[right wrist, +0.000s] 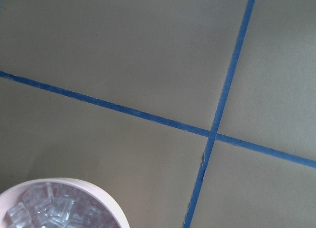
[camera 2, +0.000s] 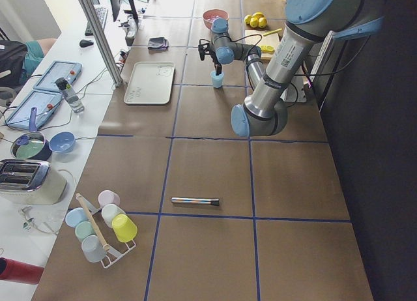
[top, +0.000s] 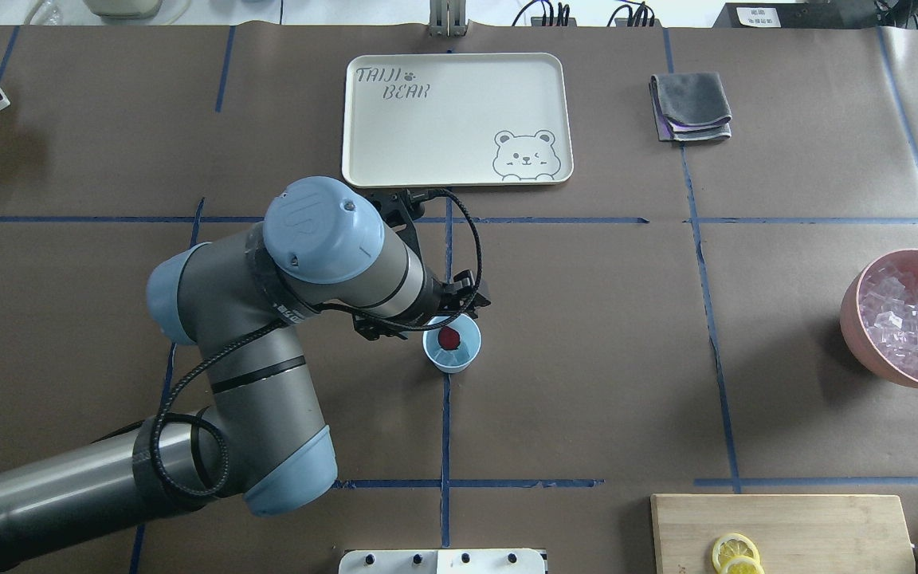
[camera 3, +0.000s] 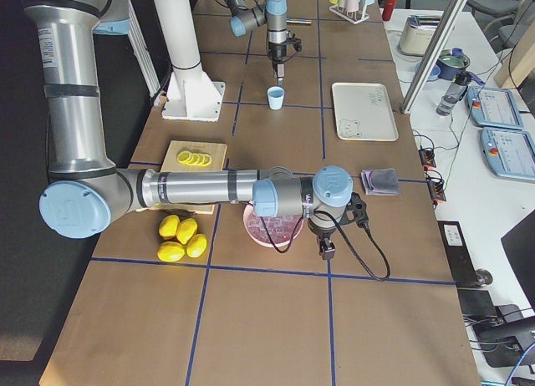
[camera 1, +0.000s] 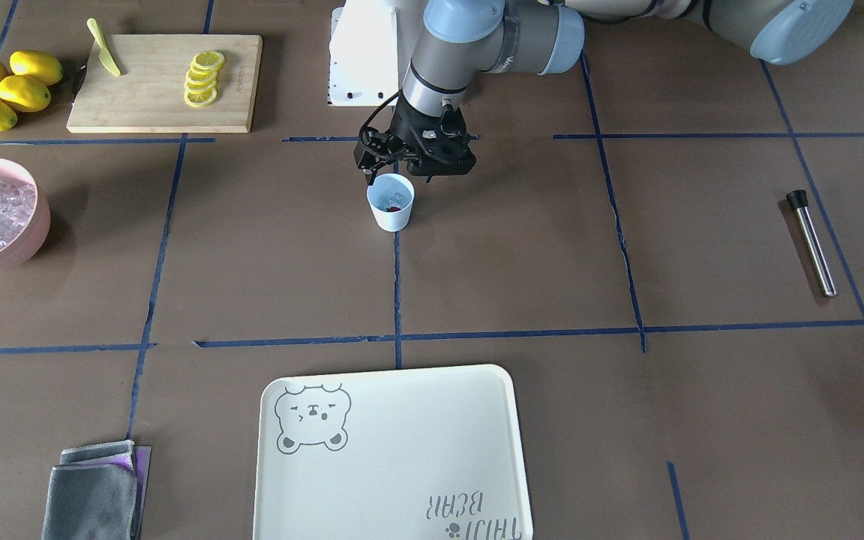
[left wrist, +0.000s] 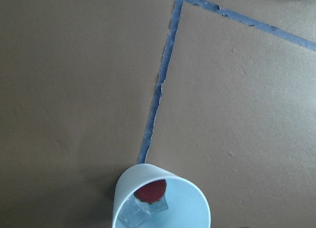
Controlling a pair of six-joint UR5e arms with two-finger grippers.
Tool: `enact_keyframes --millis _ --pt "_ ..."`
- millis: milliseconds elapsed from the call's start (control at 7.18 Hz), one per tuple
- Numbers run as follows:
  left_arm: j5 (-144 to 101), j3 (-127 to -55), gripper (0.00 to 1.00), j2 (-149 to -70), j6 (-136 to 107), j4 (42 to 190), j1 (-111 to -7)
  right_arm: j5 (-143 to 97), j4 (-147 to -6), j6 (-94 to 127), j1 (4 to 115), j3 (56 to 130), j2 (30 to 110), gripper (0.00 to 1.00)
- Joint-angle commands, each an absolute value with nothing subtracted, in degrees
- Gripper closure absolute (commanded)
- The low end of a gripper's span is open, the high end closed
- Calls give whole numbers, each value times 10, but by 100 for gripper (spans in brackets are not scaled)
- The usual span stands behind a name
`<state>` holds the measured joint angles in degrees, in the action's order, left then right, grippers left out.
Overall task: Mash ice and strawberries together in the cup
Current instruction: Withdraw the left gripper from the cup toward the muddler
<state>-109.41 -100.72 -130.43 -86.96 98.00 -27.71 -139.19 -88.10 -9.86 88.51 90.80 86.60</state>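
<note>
The cup (camera 1: 391, 202), white outside and pale blue inside, stands upright at mid-table. It holds a red strawberry (top: 449, 337) and a couple of clear ice cubes (left wrist: 133, 213). My left gripper (camera 1: 402, 166) hangs just above the cup's rim on the robot's side. Its fingers are open. The left wrist view shows the cup (left wrist: 163, 203) at its lower edge. My right gripper (camera 3: 324, 251) hangs beside the pink bowl (camera 3: 269, 227) of ice. It shows only in the exterior right view, and it is open.
The pink bowl (top: 853, 307) with several ice cubes (top: 909, 319) is on my right. A metal rod with a black tip (camera 1: 812, 244) lies on my left. A white bear tray (camera 1: 394, 450), a folded grey cloth (camera 1: 94, 491), a cutting board (camera 1: 154, 82) with lemon slices, and lemons (camera 1: 4, 90) are also on the table.
</note>
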Motion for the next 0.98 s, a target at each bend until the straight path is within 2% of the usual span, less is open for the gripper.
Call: enact_keyframes --millis 0,279,836 --pt "-1126 -1103 0 -1248 -769 878 -321 -1388 -881 -99 885 909 867 1" --pt "-1146 -1162 0 -1166 -660 843 -364 -1386 -875 -101 885 909 881 1" --pt "-1217 -1172 0 -1001 -445 851 -490 -1372 -867 -77 911 904 888 1"
